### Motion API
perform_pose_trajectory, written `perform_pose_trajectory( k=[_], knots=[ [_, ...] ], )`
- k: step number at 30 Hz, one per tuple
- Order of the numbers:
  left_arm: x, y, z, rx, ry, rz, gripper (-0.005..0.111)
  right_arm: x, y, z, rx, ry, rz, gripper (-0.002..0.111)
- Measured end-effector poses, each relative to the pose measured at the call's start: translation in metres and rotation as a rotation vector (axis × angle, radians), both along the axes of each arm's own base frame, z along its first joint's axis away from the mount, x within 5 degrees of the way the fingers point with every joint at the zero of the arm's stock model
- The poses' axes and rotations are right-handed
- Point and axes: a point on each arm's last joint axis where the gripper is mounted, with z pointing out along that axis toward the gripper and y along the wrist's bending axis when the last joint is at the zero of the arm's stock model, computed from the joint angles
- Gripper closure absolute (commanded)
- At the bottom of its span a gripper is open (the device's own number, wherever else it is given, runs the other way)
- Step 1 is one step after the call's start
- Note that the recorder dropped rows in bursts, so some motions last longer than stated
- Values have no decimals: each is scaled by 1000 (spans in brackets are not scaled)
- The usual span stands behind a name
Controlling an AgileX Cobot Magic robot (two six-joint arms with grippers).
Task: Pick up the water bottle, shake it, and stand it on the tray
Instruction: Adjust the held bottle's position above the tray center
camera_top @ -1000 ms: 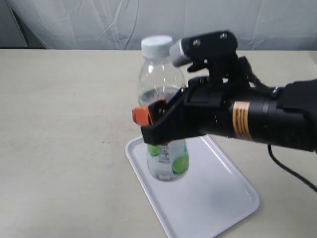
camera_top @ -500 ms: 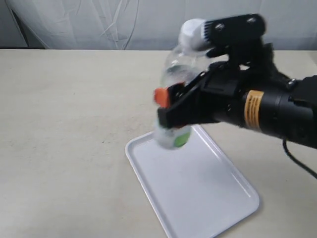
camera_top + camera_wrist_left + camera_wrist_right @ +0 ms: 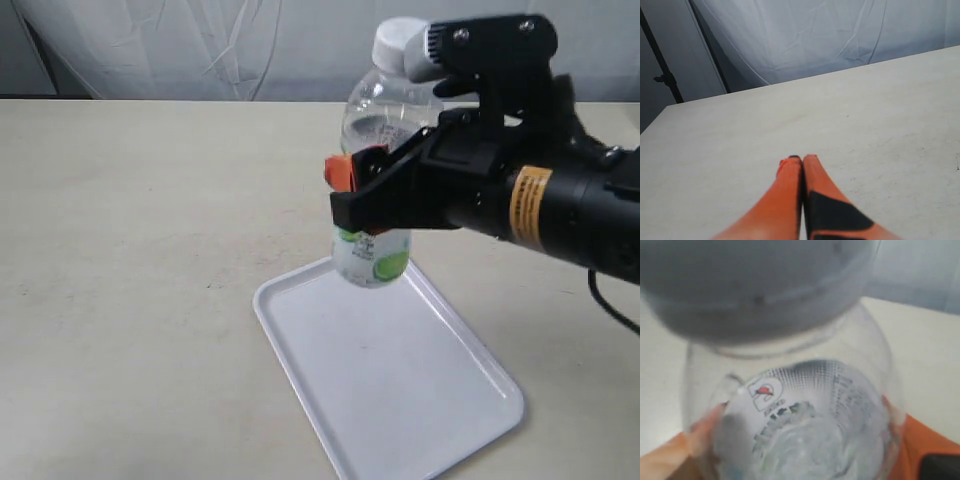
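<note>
With right fingers clenched around the water bottle, held it nearly upright at upper centre of the exterior frame, base just over the upper end of the tray. Showed left fingers pressed together tip to tip above bare surface. Found open surface on every side of the tray, draped cloth along the top edge.

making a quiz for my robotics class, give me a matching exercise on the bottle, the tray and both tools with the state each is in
Things:
1. water bottle
2. tray
3. left tool
4. right tool

States:
A. shut with nothing in it
B. lying flat on the table
C. clamped around the water bottle
D. held up in the air

Pairs: 1-D, 2-B, 3-A, 4-C
</note>
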Motion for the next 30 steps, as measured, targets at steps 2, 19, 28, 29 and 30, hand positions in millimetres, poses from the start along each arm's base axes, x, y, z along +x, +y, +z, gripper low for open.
perform_pose_trajectory(
  k=[2, 19, 28, 29, 30],
  knots=[
    [0, 0, 0, 0, 0, 0, 106, -6, 0, 14, 38, -27, 56, 109],
    [0, 0, 0, 0, 0, 0, 106, -8, -20, -9, -2, 19, -68, 109],
    [0, 0, 0, 0, 0, 0, 106, -12, -24, -30, -129, -27, -7, 109],
    [0, 0, 0, 0, 0, 0, 106, -11, -26, -32, -155, -54, -20, 109],
    [0, 0, 0, 0, 0, 0, 106, -10, -28, -33, -171, -70, -29, 109]
  ],
)
